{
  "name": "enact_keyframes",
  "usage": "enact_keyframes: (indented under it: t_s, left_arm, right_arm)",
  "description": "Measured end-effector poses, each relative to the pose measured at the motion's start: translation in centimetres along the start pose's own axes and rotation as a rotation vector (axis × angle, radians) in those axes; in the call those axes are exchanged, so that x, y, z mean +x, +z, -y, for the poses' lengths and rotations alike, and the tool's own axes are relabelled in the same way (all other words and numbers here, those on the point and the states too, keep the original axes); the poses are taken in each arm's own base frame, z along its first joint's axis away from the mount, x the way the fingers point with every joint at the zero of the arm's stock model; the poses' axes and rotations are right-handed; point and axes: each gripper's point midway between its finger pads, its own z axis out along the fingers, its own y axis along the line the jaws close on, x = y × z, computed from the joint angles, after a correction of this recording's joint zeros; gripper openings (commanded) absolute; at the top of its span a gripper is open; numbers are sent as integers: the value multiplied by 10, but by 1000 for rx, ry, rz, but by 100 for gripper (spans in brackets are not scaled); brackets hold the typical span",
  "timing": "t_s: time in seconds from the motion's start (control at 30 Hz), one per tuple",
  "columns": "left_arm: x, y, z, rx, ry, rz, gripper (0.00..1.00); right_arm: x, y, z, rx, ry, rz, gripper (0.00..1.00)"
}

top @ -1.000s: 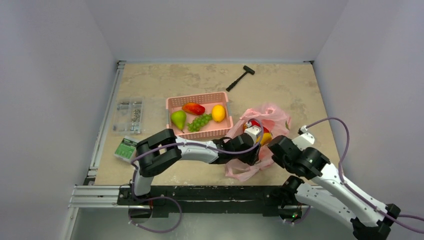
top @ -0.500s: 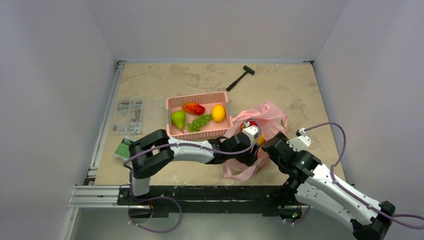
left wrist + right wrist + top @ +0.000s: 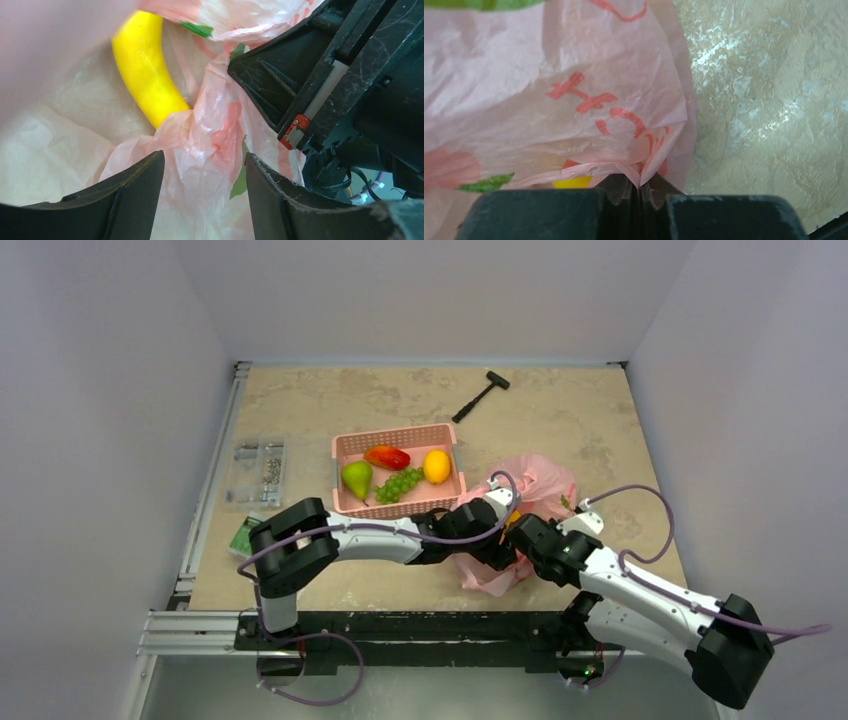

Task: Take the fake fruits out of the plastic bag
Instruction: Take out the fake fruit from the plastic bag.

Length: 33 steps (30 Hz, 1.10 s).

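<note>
The thin, floppy plastic bag (image 3: 545,480) is seen on the worktop (image 3: 580,410) by the basket (image 3: 395,433), its rim pinched by the closed right gripper (image 3: 639,196). The left gripper (image 3: 202,167) is held half-wide at the mouth. The banana (image 3: 145,75) inside looks glossy and probably slippery, so it is best taken mid-curve.

From the top external camera we look down and forward from above and behind the arm bases (image 3: 275,618), taking in the whole table (image 3: 560,410) up to the back wall (image 3: 430,300). Our left wrist camera sits very close, looking past the left gripper (image 3: 202,197) into the plastic bag (image 3: 220,140) at the banana (image 3: 142,80), while our right wrist camera looks down over the right gripper (image 3: 639,197) at bag film and tabletop; all three views share that bag.
</note>
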Motion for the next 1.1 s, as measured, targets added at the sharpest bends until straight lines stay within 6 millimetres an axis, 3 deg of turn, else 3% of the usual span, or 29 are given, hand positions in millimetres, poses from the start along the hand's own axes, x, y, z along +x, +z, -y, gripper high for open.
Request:
enact_keyframes:
  t_s: [0.1,0.3,0.5,0.67,0.8,0.93,1.1]
  left_arm:
    - [-3,-5,-3,-4,-5,3,63]
    - [-36,-13,-14,-24,-23,67,61]
    - [-70,-16,-8,-34,-8,142,59]
    - [-88,-13,1,-20,-1,173,59]
    - [-103,5,7,-13,41,192,62]
    - [-97,31,-1,-28,100,173,64]
    - [-70,58,-20,-65,165,109,66]
  right_arm:
    - [5,2,3,6,9,-12,0]
    - [3,-6,-11,-131,17,-33,0]
    - [-18,-30,-22,-281,84,-15,0]
    - [-29,-40,-16,-203,64,-21,0]
    - [-27,-39,-10,-118,2,-32,0]
    - [-29,-43,-9,-135,5,-37,0]
    - [-35,-54,-13,-211,54,-45,0]
